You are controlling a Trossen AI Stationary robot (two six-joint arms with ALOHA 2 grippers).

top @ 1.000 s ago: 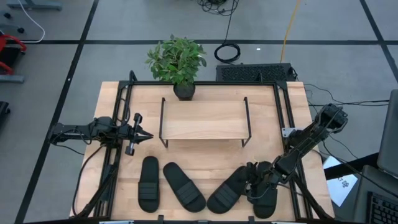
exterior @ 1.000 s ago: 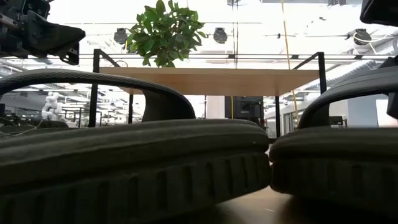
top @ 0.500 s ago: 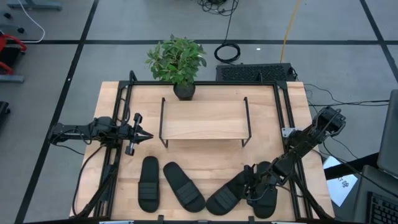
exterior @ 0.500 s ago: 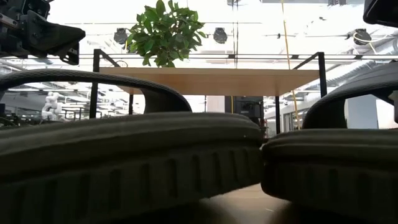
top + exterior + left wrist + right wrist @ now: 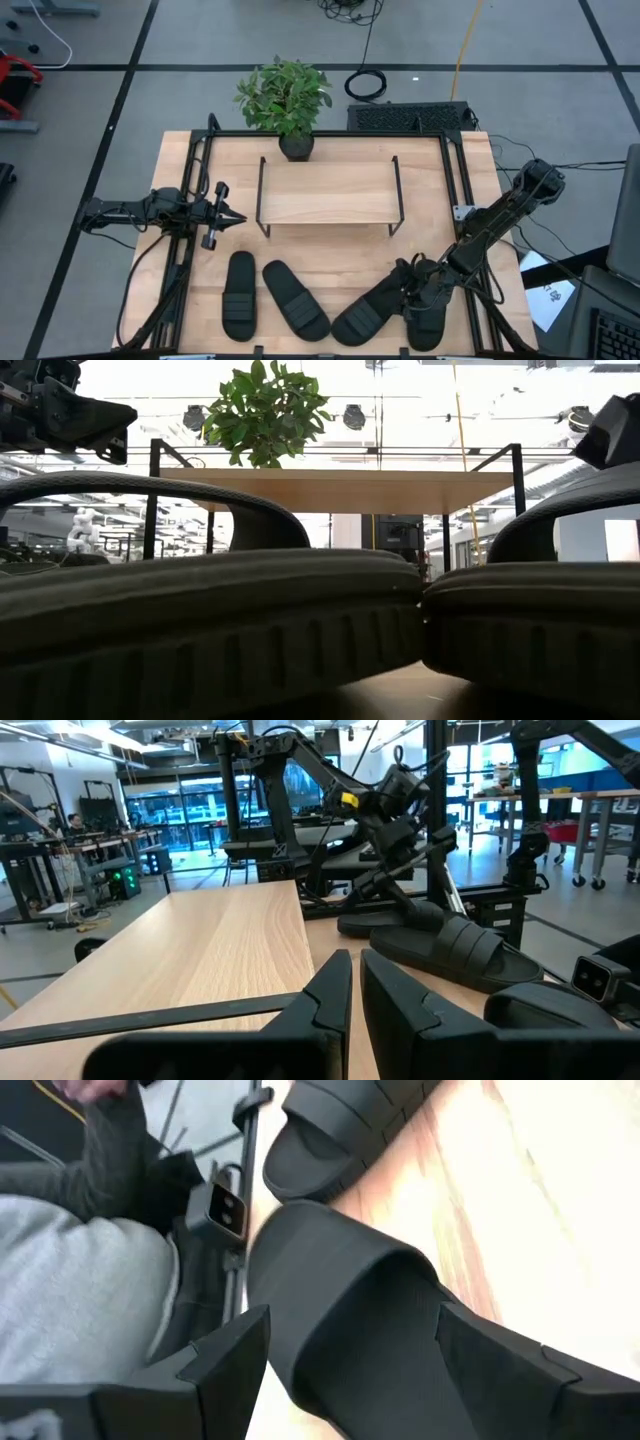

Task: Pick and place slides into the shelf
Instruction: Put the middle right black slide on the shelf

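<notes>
Black slides lie in a row at the tabletop's six o'clock edge, where the right claw (image 5: 420, 303), open over the second slide from the right, should seat deep before clamping, while the shut left claw (image 5: 235, 216) waits at nine o'clock of the shelf (image 5: 328, 192).

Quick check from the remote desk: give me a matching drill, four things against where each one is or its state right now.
Things:
1. left gripper
2. right gripper
3. plant
4. shelf

Places or states:
A. at the table's far edge, behind the shelf
B. jaws shut, holding nothing, left of the shelf
C. mid-table, nothing on its top board
D. jaws open over the second slide from the right

Pairs: 1-B, 2-D, 3-A, 4-C
</notes>
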